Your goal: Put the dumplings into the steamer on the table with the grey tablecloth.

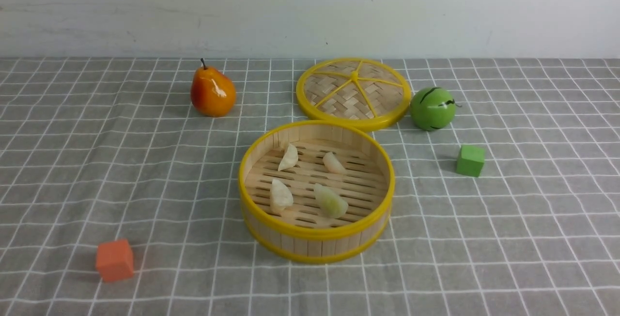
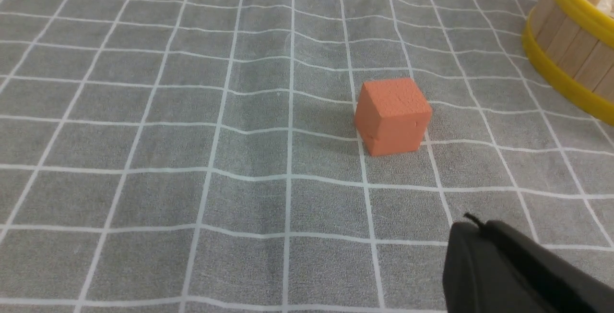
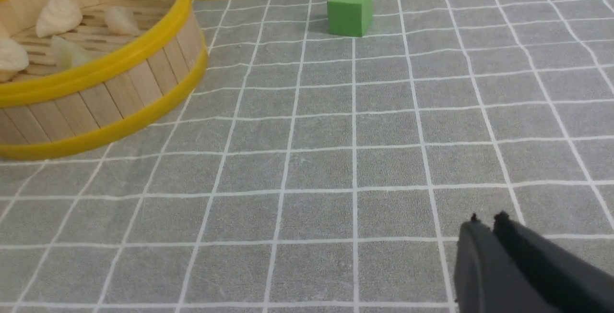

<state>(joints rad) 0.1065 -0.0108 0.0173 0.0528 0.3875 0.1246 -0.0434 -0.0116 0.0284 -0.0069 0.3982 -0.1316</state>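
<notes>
Four small dumplings (image 1: 331, 201), pale and pleated, lie apart from one another on the slatted floor of a round bamboo steamer (image 1: 316, 231); the two farther ones are creamy white and pale pinkish, and of the two nearer ones the left is cream-white, the right faintly green. The steamer has a wall of upright wooden strips between yellow rims; it sits near the middle of the table, on a grey tablecloth (image 1: 484, 248) crossed by a grid of thin white lines.

Just behind the steamer lies its woven lid (image 1: 334, 95), flat and round, with a yellow rim and yellow spokes meeting at a central knob; to the right of the lid is a round green fruit (image 1: 432, 108) with dark streaks, and nearer than the fruit, farther right, a small green cube (image 1: 471, 160). Behind and to the left of the steamer stands a glossy orange-red pear (image 1: 213, 90) with a dark stem; an orange cube (image 1: 115, 260) rests near the front left.

The left gripper (image 2: 472, 221) is clenched, with nothing between its tips; the right gripper (image 3: 487, 219) is slightly parted at the tips and grasps nothing; both appear only in their own wrist views, over bare cloth.
</notes>
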